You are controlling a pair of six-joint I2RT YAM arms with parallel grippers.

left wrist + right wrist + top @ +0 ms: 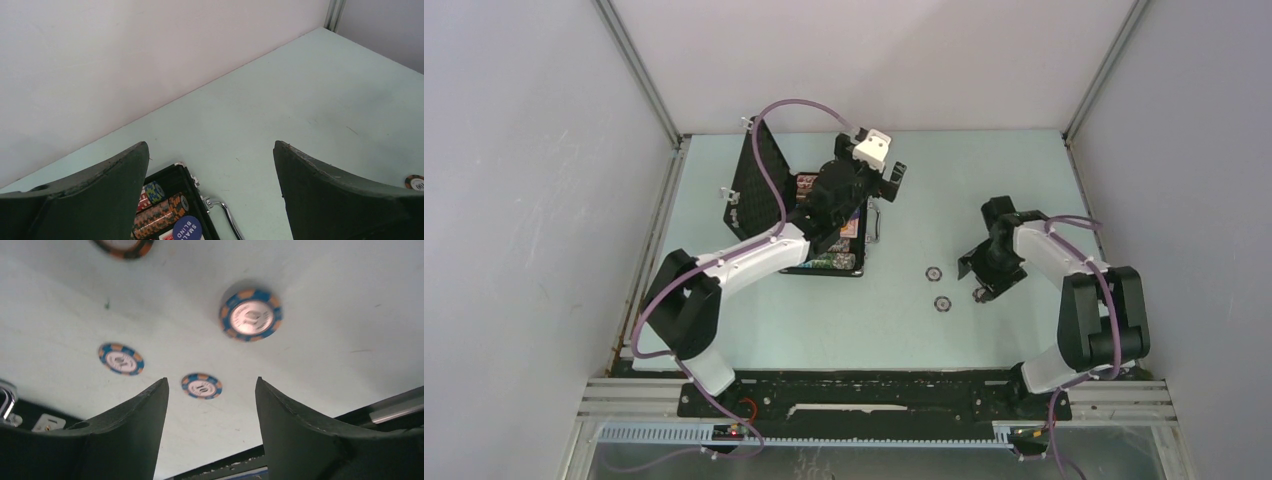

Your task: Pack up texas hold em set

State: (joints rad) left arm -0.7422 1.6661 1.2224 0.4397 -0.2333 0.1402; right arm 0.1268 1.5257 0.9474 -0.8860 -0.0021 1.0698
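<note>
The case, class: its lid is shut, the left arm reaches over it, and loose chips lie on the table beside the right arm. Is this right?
No. The lid stands open, upright at the left edge of the case, as the top external view shows. The left arm does reach over it, and loose chips lie on the table beside the right arm.

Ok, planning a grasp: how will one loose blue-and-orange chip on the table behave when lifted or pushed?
The chip lies flat on the table, so it probably slides when pushed and offers little edge to pinch. Small and rigid-looking, it is likely light. Round, it may roll if tipped onto its rim.
</note>
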